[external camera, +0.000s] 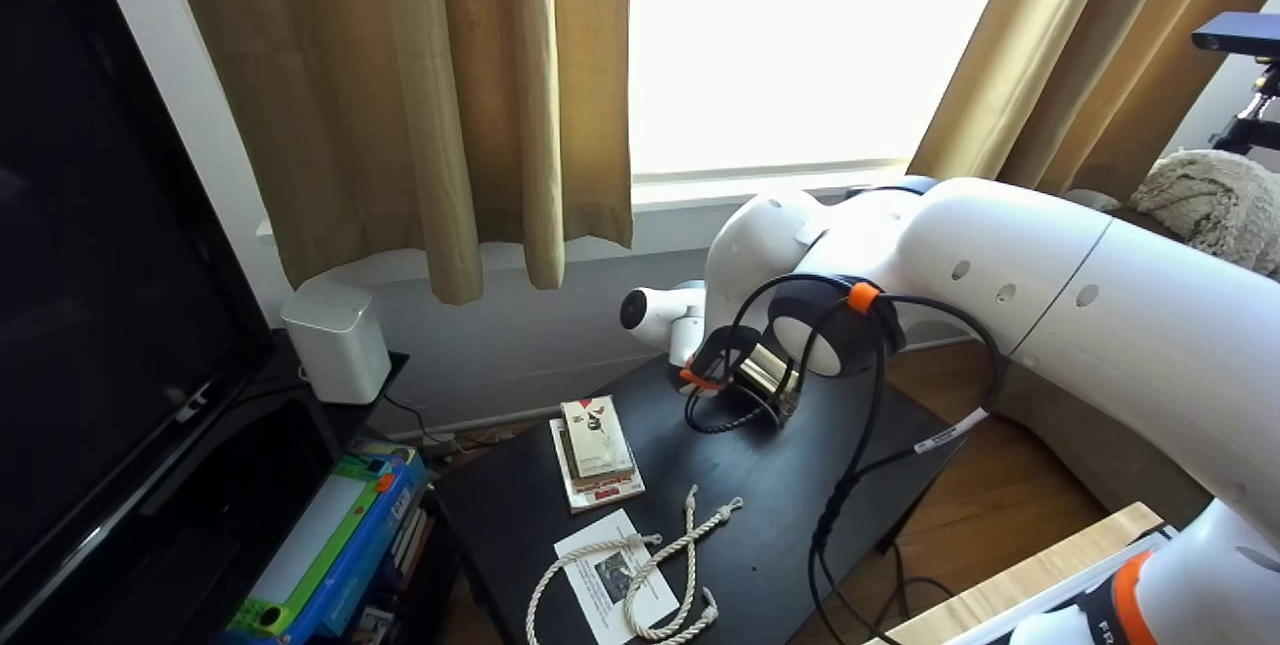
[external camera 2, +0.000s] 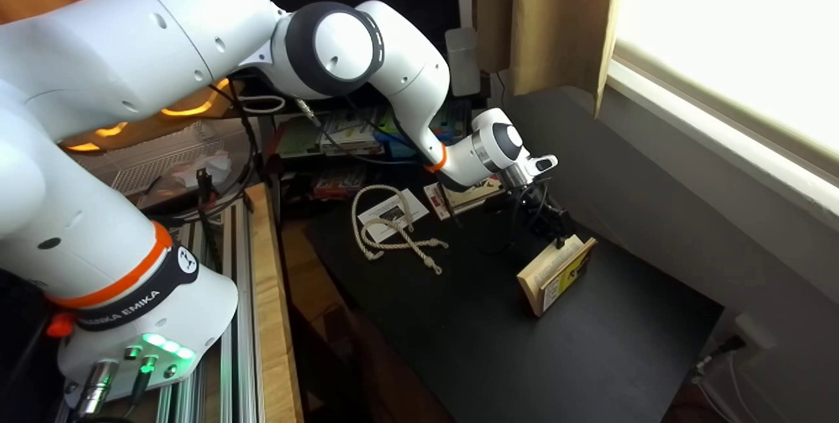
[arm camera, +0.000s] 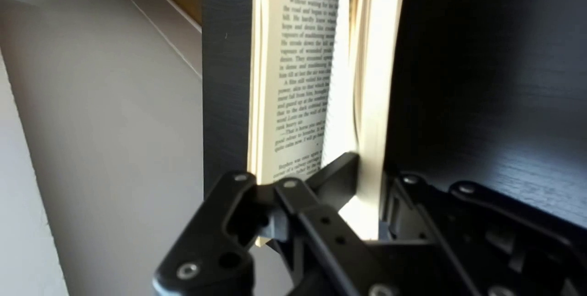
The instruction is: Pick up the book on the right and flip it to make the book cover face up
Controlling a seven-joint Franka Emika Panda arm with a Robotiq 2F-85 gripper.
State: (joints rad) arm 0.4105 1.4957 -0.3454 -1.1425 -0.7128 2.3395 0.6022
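"Where's the open yellow-covered paper book (external camera 2: 569,275)?"

"Tilted, on or just over the flat black wood-grained table (external camera 2: 590,357); I can't tell which. One side of it is pinched between the fingers (arm camera: 338,179) of the black jointed gripper (arm camera: 372,179)."

"And left of the gripper?"

"In an exterior view, a twisted cream rope (external camera: 691,533) lies across a rectangular white printed paper sheet (external camera: 608,583). Just behind that sheet sits a rectangular stack of white and tan paper booklets (external camera: 600,450)."

"And that rounded white plastic box (external camera: 338,345)?"

"Off the table, between the flat black television (external camera: 110,225) and the stack."
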